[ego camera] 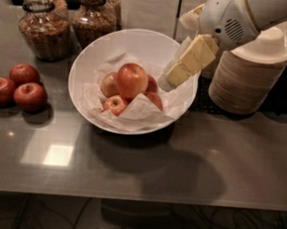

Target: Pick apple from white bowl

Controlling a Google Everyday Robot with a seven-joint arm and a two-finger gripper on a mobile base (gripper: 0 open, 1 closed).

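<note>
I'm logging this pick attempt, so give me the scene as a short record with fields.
target: large apple, atop the pile in the white bowl
bowl contents: crumpled paper, smaller apples
claw: over the bowl's right side, right of the large apple, not touching it
left on counter: four dark red apples
behind: two jars
right: stack of beige bowls

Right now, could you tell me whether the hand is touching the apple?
Apart. The camera view shows the hand over the right of the bowl, a gap from the apple.
</note>
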